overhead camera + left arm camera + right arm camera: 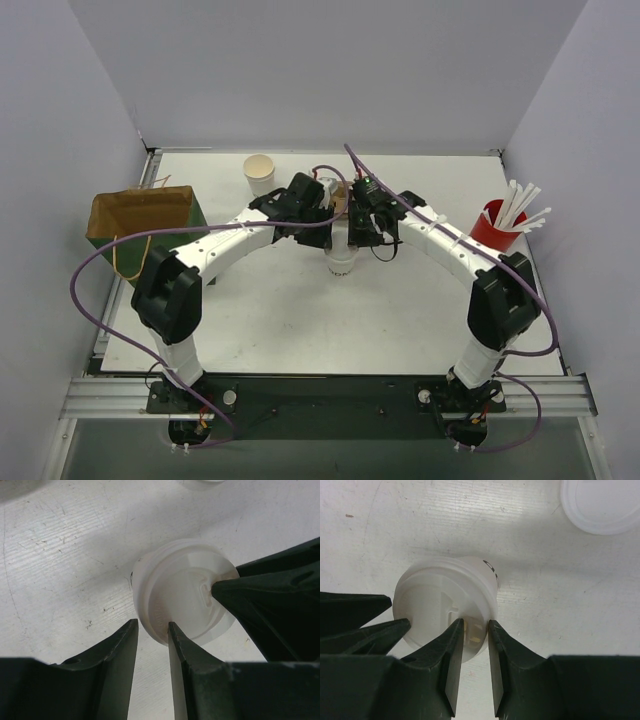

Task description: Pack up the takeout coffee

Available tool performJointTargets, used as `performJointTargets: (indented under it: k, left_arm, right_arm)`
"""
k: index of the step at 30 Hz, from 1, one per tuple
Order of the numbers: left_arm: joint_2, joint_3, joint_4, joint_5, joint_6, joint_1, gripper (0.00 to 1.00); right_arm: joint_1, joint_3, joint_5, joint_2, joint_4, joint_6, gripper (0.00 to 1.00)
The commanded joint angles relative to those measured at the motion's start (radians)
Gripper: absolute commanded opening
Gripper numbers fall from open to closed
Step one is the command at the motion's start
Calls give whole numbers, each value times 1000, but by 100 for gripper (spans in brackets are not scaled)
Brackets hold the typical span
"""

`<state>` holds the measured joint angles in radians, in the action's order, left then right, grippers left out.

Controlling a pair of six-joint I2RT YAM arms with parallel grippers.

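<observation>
One takeout coffee cup [341, 262] stands mid-table with a white lid [185, 587] on it, and both arms meet over it. My left gripper [152, 626] straddles the lid's near rim. One of its fingers rests on the lid top. The other stands just outside the cup, with a narrow gap still showing. My right gripper [475, 624] grips the opposite rim of the lid [440, 600], with one finger on top by the sip hole and the other against the outer edge. A second cup [259, 172] stands open and lidless at the back.
A green paper bag [140, 225] stands open at the left edge. At the right is a red cup of white straws [497, 225]. A loose lid [600, 505] lies on the table just beyond the cup.
</observation>
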<state>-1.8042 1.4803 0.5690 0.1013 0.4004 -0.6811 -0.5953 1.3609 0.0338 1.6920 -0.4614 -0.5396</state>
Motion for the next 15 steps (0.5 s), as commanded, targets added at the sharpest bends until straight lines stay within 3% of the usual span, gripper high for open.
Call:
performJointTargets:
  k: [1,15]
  left_arm:
    - [52,-31,14,6,3,-15,41]
    - [101,-5,29,5,0,0,47]
  right_arm:
    - [0,67,-17,61,-43,92,22]
    - [-1,147,3,117,-48,225,24]
